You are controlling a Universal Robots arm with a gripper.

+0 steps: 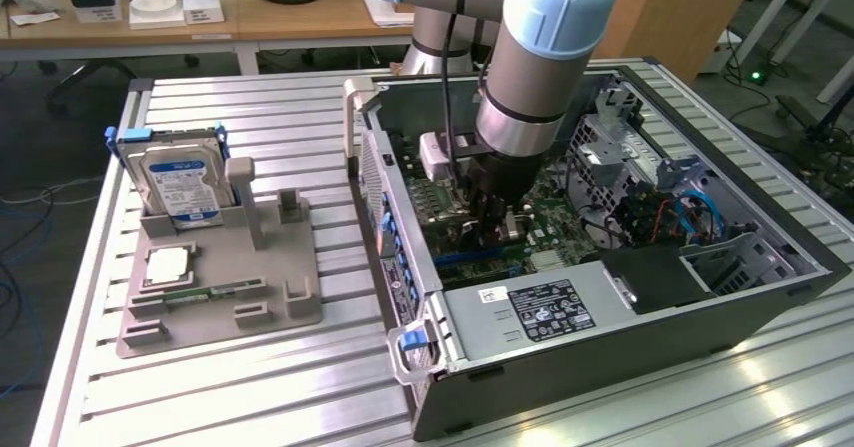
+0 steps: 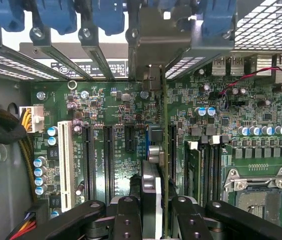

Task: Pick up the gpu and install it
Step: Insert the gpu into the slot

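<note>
In the wrist view, the black gripper (image 2: pixel 153 210) sits nearest the camera, its fingers (image 2: pixel 127 215) pressed against both faces of the gpu (image 2: pixel 155 170), which is seen edge-on. The gripper is clamped on the card. The card stands upright over the green motherboard (image 2: pixel 220 125), running between the expansion slots (image 2: pixel 107 155) toward the rear of the case, and its pale metal end bracket (image 2: pixel 153 75) meets the row of slot covers beneath the blue retaining clips (image 2: pixel 108 15). Whether the card edge is fully seated in a slot cannot be told. A white slot (image 2: pixel 65 162) lies off to one side, and the bare processor socket (image 2: pixel 258 192) lies on the other side of the card.

In the exterior view, the arm (image 1: pixel 534 77) reaches down into the open computer case (image 1: pixel 747 297), with the gripper (image 1: pixel 497 229) low over the motherboard. On the exterior view's left, a grey parts holder (image 1: pixel 220 297) rests on the slatted metal table (image 1: pixel 267 387), well apart from the case. A hard drive (image 1: pixel 180 182) with a blue-white label stands in it, and a memory stick (image 1: pixel 200 294) lies flat nearer the front.
</note>
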